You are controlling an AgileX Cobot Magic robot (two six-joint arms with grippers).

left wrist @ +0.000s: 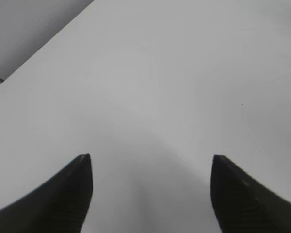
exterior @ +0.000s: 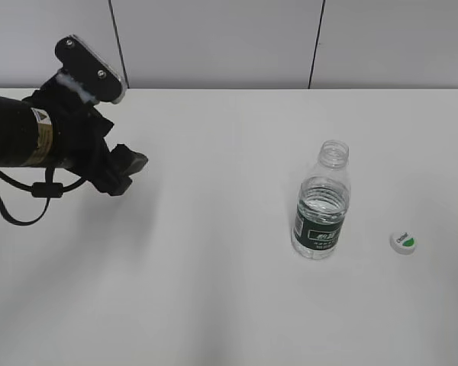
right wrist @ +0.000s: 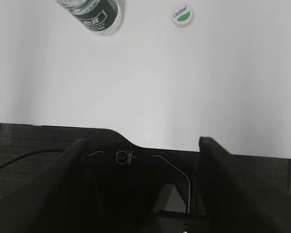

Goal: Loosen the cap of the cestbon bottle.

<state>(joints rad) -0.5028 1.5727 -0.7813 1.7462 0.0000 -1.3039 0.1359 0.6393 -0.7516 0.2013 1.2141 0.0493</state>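
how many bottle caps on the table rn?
1. The white cap lies on the table, off the cestbon bottle, just to its right. None appears hidden.

Left gripper [left wrist: 150, 167] fingers wide apart over bare white table [left wrist: 160, 87], possibly above it.

The cap [exterior: 402, 242] lies on the table [exterior: 214, 290] right of the cestbon bottle [exterior: 320, 204]
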